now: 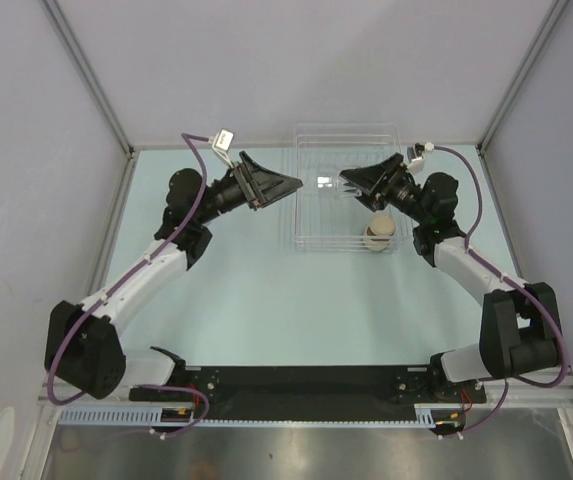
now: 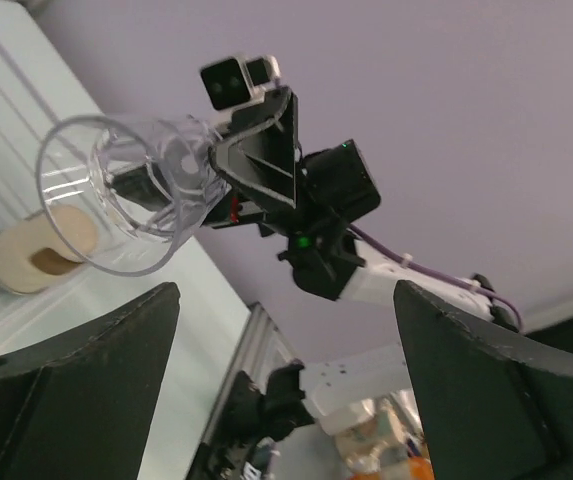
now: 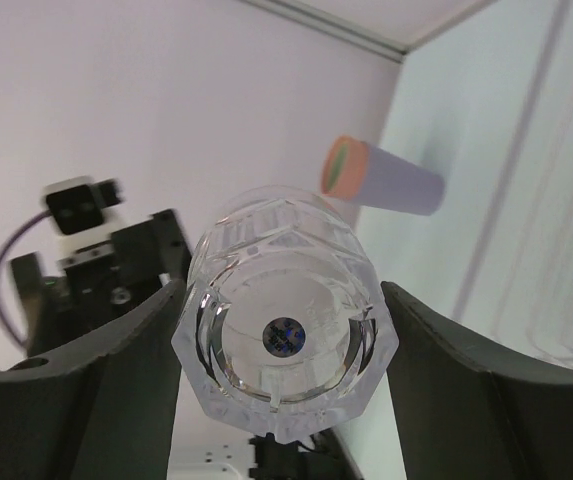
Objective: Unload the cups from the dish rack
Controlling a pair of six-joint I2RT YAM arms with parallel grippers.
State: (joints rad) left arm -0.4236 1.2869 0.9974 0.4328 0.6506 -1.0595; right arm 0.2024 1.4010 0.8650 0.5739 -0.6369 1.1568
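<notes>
The clear dish rack (image 1: 311,243) stands at the back middle of the table. A beige cup (image 1: 379,237) sits at its near right corner; it also shows in the left wrist view (image 2: 36,255). My right gripper (image 1: 350,181) is shut on a clear faceted cup (image 1: 324,182) and holds it on its side above the rack, base toward its own camera (image 3: 284,340). The left wrist view shows the clear cup's open mouth (image 2: 116,200). My left gripper (image 1: 292,185) is open and empty, facing that cup from the left. A lilac cup (image 3: 391,182) with a salmon rim stands upright farther off.
Grey walls enclose the pale table (image 1: 266,290) on three sides, with metal posts at the back corners. The black base rail (image 1: 296,385) runs along the near edge. The right arm's body (image 2: 331,200) fills the middle of the left wrist view.
</notes>
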